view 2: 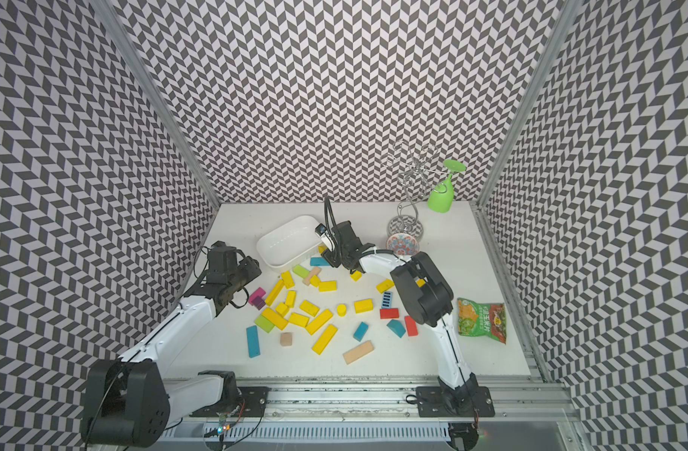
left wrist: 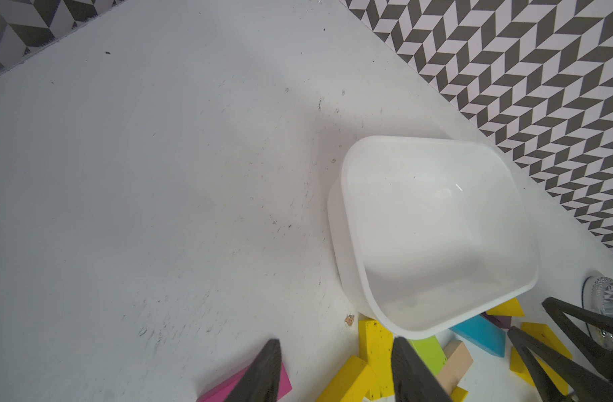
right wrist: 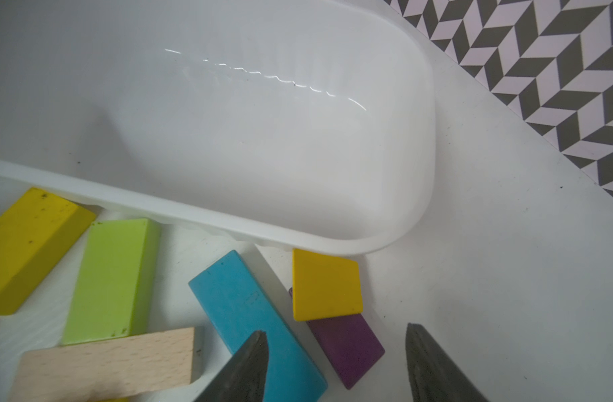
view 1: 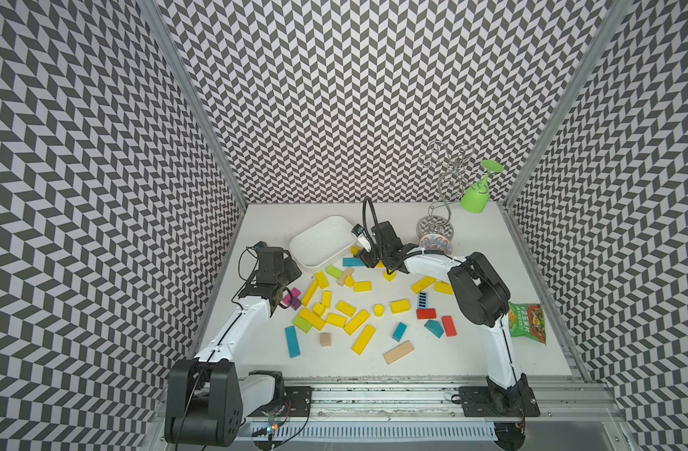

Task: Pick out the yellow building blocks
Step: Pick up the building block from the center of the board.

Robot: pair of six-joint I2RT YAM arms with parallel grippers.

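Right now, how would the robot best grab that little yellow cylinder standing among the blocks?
Probably from straight above, pinching the curved side of the yellow cylinder across its width. It stands upright on a flat end, apart from the neighbouring blocks, so there is room to close on it from either side.

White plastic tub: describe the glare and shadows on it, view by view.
Right wrist view: a wavy streak of glare runs along the inner wall of the white plastic tub; left wrist view: one small glint and a soft grey shadow over its floor; both top views: evenly lit, no glare, nearly blending with the white table.
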